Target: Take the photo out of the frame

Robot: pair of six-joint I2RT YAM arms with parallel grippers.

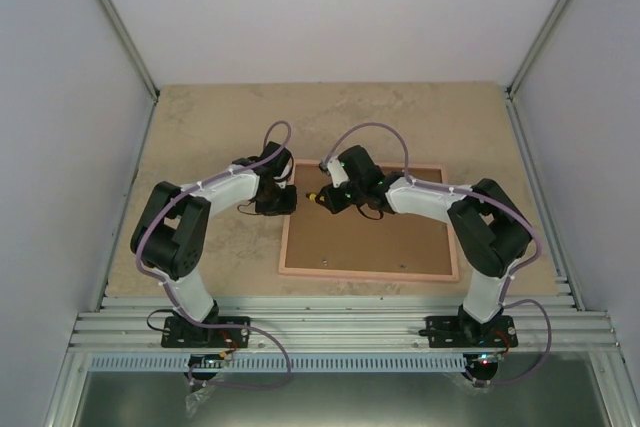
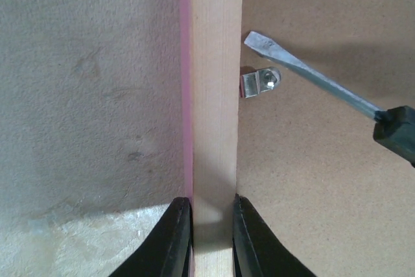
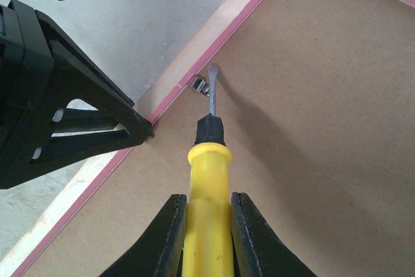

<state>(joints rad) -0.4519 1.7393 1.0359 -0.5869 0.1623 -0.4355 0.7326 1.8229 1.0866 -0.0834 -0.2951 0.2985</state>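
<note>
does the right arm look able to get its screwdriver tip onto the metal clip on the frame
Probably yes: the screwdriver in the right gripper has its blade tip beside the metal clip, with nothing between. The left gripper grips the frame rail farther along, clear of it.

The frame (image 2: pixel 214 95) is pale matt wood, its backing board (image 2: pixel 311 192) dull brown fibreboard, the clip (image 2: pixel 258 83) shiny metal, the screwdriver (image 3: pixel 208 180) glossy yellow plastic at the handle.

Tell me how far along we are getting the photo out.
Done: the frame lies face down, left gripper clamped on its rail, right gripper holding the screwdriver. In hand: the blade tip sits at the metal clip. Left: free the clip, lift the backing board, pull the photo, which is hidden.
</note>
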